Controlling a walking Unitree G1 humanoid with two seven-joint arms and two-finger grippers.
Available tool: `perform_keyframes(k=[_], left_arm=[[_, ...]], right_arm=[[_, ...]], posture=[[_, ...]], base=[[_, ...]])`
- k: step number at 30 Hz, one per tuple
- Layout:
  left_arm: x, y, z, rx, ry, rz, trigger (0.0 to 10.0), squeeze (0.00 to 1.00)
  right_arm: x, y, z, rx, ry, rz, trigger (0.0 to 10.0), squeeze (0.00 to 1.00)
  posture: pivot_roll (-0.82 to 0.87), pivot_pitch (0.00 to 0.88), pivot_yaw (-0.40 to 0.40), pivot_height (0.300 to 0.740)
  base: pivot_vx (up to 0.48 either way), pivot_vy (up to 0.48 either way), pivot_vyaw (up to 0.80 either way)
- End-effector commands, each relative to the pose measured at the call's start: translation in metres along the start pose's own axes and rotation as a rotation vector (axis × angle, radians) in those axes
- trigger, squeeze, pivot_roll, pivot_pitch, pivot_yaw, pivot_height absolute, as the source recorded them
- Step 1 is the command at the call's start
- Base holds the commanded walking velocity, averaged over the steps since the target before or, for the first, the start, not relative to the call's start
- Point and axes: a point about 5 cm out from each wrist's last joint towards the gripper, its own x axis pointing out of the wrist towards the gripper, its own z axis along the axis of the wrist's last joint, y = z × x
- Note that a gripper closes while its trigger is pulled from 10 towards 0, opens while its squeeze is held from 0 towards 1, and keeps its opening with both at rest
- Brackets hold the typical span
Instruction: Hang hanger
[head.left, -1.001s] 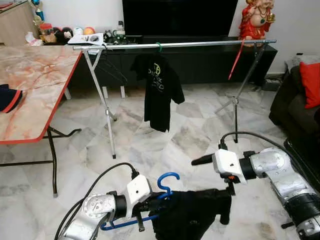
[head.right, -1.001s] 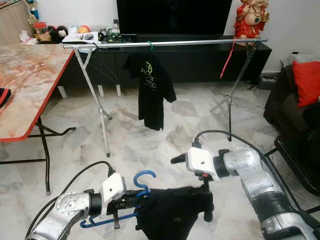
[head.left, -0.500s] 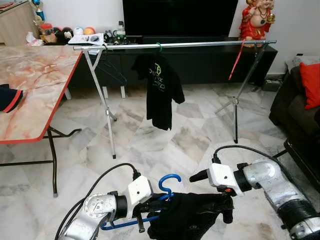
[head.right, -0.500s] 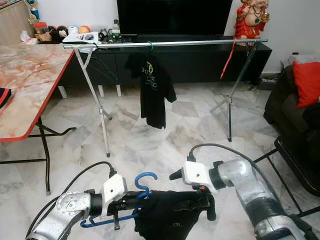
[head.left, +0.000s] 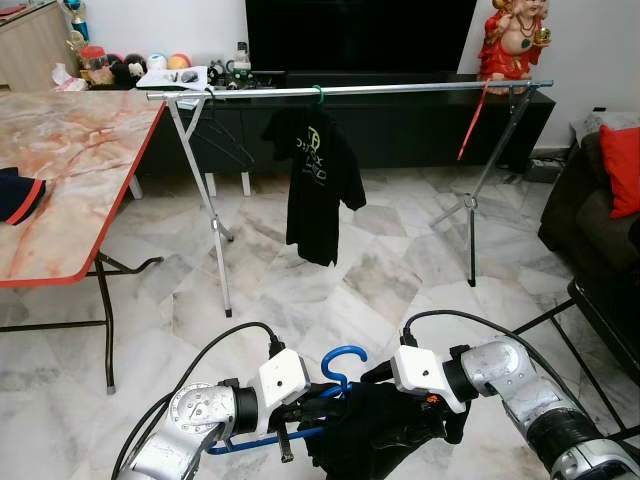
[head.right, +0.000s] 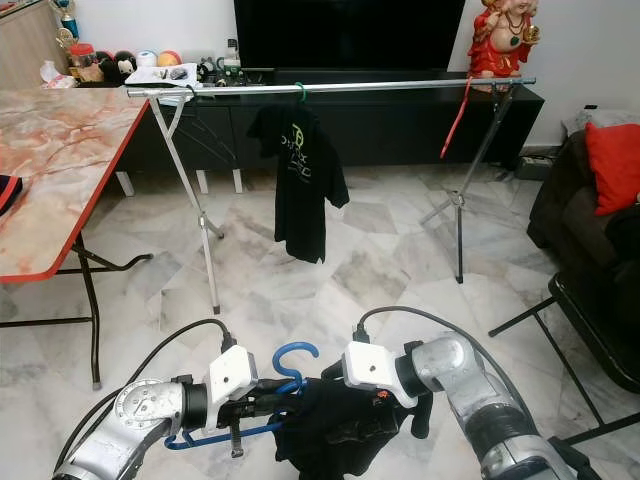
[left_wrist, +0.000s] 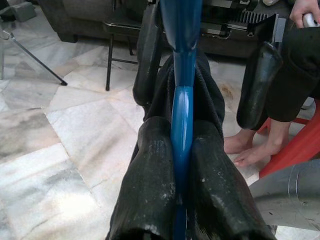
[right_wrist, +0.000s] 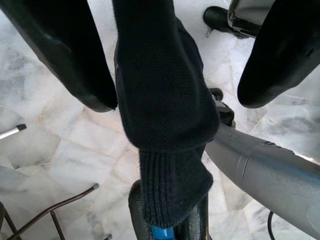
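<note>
Left gripper (left_wrist: 181, 145) clamped on blue hanger (head.left: 338, 364), low and near | right gripper (right_wrist: 175, 65) fingers apart, straddling the black garment (head.right: 335, 425) | seat the cloth squarely before you carry it to the far rail (head.left: 400, 89), hook upright.

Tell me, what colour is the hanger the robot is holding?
Blue. The hanger shows best in the left wrist view, pinched in the left hand.

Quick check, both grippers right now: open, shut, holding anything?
Left gripper: shut on the blue hanger.
Right gripper: open, fingers either side of the black garment, not clamped on it.
</note>
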Motion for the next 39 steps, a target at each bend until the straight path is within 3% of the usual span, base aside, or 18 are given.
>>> perform_keyframes(k=[1, 2, 39], left_arm=[[0.0018, 0.0018, 0.0105, 0.046, -0.033, -0.012, 10.0, 0.0], [0.002, 0.0017, 0.0108, 0.047, -0.033, -0.011, 10.0, 0.0], [0.0053, 0.0029, 0.0133, 0.083, -0.027, -0.024, 10.0, 0.0]], right_arm=[[-0.0004, -0.0033, 0.0039, -0.021, 0.009, 0.005, 3.1, 0.0], [-0.0002, -0.0036, 0.0032, -0.021, 0.012, 0.003, 0.0, 0.0], [0.0075, -0.0018, 0.0019, 0.017, -0.031, 0.013, 0.0, 0.0]], posture=[[0.13, 0.071, -0.053, 0.74], [0.13, 0.072, -0.054, 0.74], [0.14, 0.073, -0.06, 0.74]], base=[[0.0, 0.0, 0.0], [0.0, 0.0, 0.0], [0.0, 0.0, 0.0]])
